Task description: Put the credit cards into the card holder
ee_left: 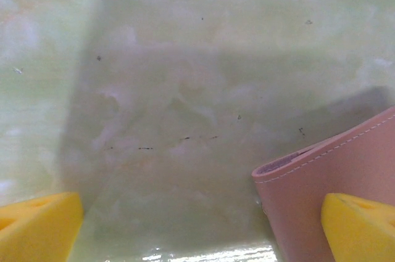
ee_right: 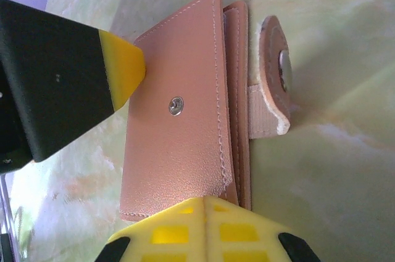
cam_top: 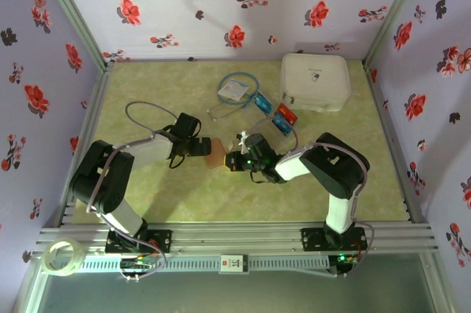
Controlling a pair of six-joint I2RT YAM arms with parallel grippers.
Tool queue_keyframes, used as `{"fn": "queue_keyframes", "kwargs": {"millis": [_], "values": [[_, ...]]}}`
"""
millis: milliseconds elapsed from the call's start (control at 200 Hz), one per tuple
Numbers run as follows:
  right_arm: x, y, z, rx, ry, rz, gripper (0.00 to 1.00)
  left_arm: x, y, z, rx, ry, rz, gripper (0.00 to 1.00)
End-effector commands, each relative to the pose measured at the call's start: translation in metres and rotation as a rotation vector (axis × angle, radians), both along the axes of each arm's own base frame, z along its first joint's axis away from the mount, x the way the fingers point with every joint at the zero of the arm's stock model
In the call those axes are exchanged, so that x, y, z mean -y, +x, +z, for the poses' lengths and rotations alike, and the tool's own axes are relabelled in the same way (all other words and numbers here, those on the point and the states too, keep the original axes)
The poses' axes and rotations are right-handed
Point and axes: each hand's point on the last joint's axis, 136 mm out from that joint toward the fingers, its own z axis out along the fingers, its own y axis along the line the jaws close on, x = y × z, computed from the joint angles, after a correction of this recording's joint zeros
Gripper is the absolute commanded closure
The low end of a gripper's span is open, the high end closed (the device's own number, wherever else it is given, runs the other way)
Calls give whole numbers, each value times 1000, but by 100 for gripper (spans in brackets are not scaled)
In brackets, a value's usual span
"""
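Note:
The pinkish-tan card holder [cam_top: 215, 155] lies on the green table between my two grippers. In the right wrist view the card holder [ee_right: 179, 126] is closed-looking, snap stud up, its strap tab off to the right. My right gripper [ee_right: 205, 203] is shut, fingertips pressed together at the holder's near edge with nothing visible between them. My left gripper [ee_left: 197, 231] is open wide, and a corner of the card holder [ee_left: 333, 182] sits by its right finger [ee_left: 358, 225]. The left gripper's yellow fingertip [ee_right: 123, 71] touches the holder's side. Red and blue credit cards [cam_top: 282, 116] lie farther back right.
A large white square case [cam_top: 315, 81] stands at the back right. A white tag with a blue cord loop [cam_top: 235, 90] lies behind the cards. A roll of tape [cam_top: 62, 256] sits on the frame at the front left. Floral walls enclose the table.

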Motion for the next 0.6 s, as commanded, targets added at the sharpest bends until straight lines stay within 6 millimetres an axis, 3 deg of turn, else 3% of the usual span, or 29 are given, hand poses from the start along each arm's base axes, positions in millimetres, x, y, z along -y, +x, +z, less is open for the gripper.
{"fn": "queue_keyframes", "kwargs": {"millis": [0, 210, 325, 405, 595], "values": [[1, -4, -8, -50, -51, 5, 99, -18, -10, -17, -46, 120, 0, 0], [-10, 10, 51, 35, -69, 54, 77, -21, -14, -24, -53, 164, -1, 0], [-1, 25, 75, 65, -135, 38, 67, -21, -14, -27, -55, 174, -5, 0], [11, 37, 79, 58, -199, 16, 63, -21, -14, -28, -55, 176, -6, 0], [34, 50, 66, 34, -402, 18, 62, -21, -14, -29, -49, 178, -6, 0]]}}
